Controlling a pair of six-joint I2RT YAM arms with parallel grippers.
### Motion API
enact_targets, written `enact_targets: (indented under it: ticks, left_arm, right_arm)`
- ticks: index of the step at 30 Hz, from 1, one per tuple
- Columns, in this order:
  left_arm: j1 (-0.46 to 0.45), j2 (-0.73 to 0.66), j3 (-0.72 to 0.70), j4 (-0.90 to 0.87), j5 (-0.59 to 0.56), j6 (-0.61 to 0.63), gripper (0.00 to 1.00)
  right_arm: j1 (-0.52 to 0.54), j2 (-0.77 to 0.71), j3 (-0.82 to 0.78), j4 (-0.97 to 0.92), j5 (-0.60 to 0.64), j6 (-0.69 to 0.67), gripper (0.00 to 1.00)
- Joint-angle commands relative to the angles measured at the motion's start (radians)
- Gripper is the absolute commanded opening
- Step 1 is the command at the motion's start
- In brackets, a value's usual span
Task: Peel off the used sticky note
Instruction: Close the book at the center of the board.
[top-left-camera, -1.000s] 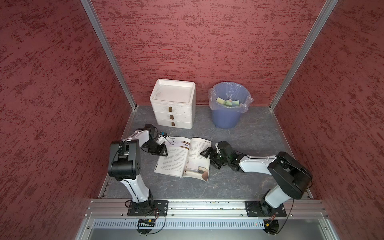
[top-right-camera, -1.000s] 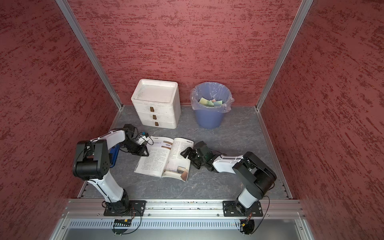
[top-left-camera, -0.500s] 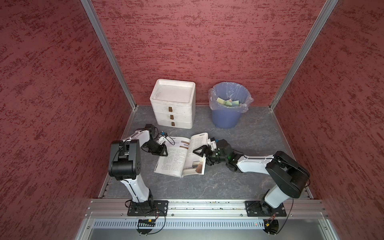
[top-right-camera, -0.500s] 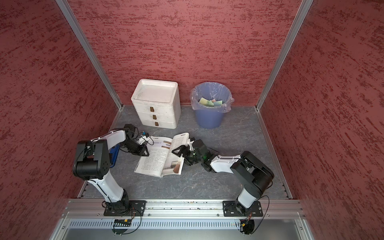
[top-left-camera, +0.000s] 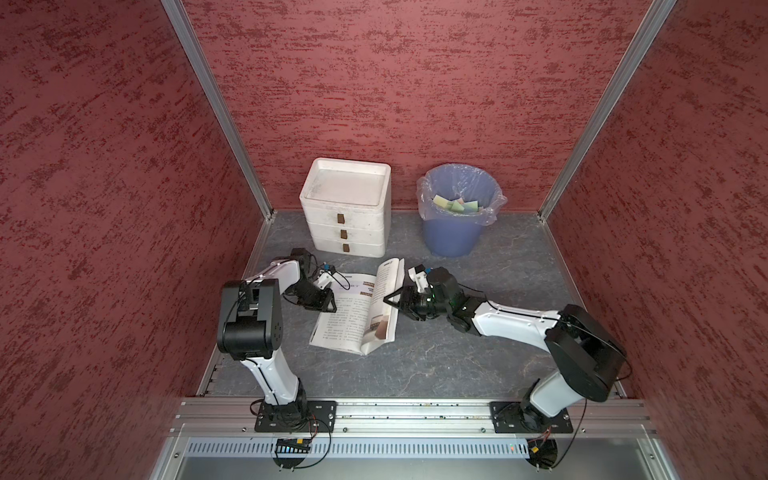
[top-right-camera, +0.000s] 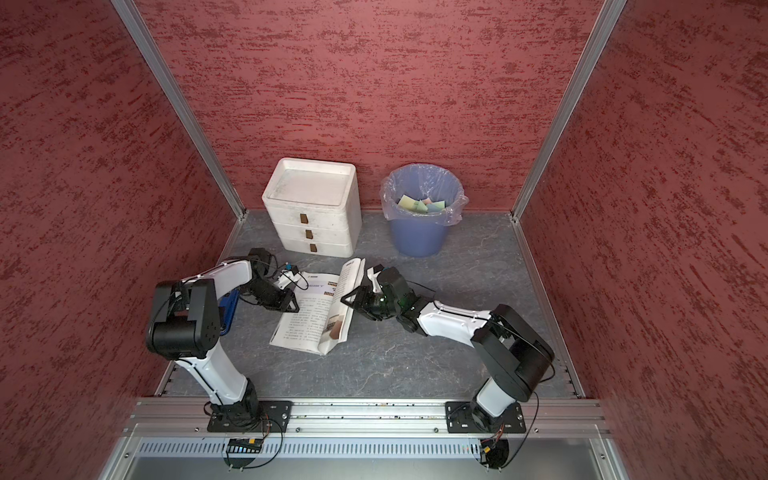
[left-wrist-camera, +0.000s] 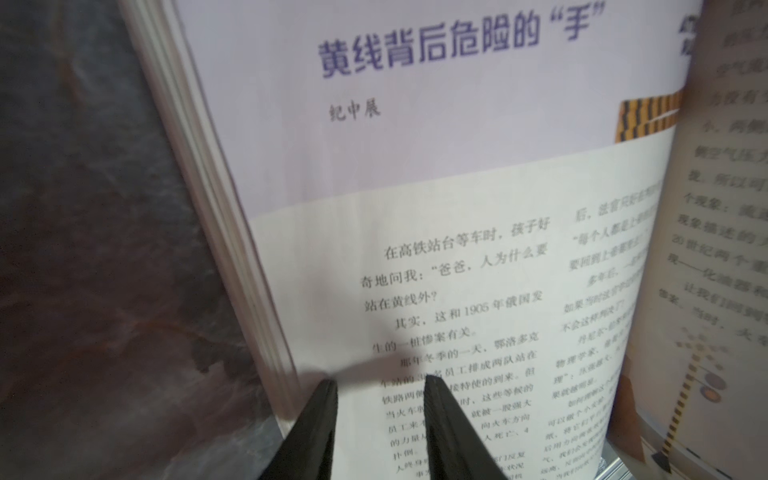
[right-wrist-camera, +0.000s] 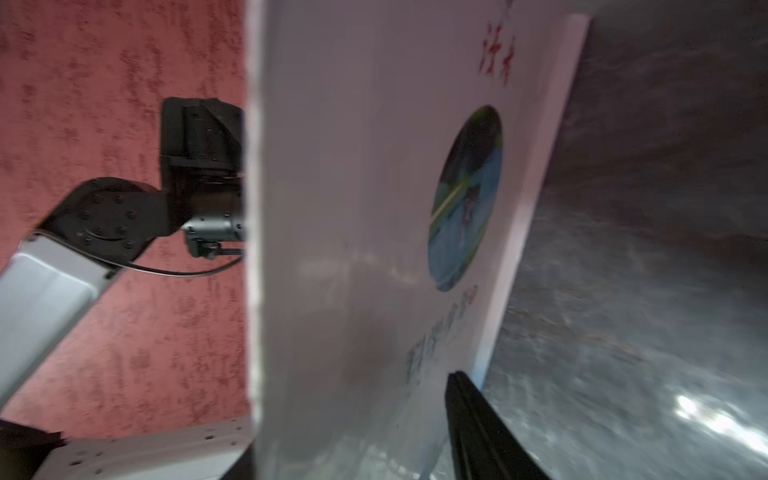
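Left wrist view, magazine (left-wrist-camera: 415, 187) open, lilac-headed, Chinese print, one half raised.

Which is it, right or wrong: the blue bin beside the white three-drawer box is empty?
Wrong. The blue bin beside the white three-drawer box is not empty: both top views show coloured sticky notes lying inside its clear liner.

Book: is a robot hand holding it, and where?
Right hand straddles the book's lifted half at its outer edge; a tight pinch cannot be told.
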Motion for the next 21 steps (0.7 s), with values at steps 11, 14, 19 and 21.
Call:
enact_targets:
  ticks: [11, 14, 19, 21]
  left_arm:
    - [-0.021, 0.025, -0.013, -0.006, 0.04, 0.002, 0.37]
    - [-0.022, 0.016, -0.013, -0.016, 0.049, 0.007, 0.37]
    - [-0.018, -0.017, 0.003, -0.059, 0.099, 0.015, 0.37]
    - [-0.014, -0.038, 0.013, -0.089, 0.132, 0.022, 0.37]
  right_arm:
    - [0.008, -0.17, 0.026, -0.42, 0.208, -0.175, 0.0]
    - [0.007, -0.209, 0.033, -0.499, 0.241, -0.211, 0.0]
    - [0.006, -0.285, 0.067, -0.672, 0.278, -0.289, 0.0]
    - [0.002, -0.32, 0.085, -0.737, 0.274, -0.327, 0.0]
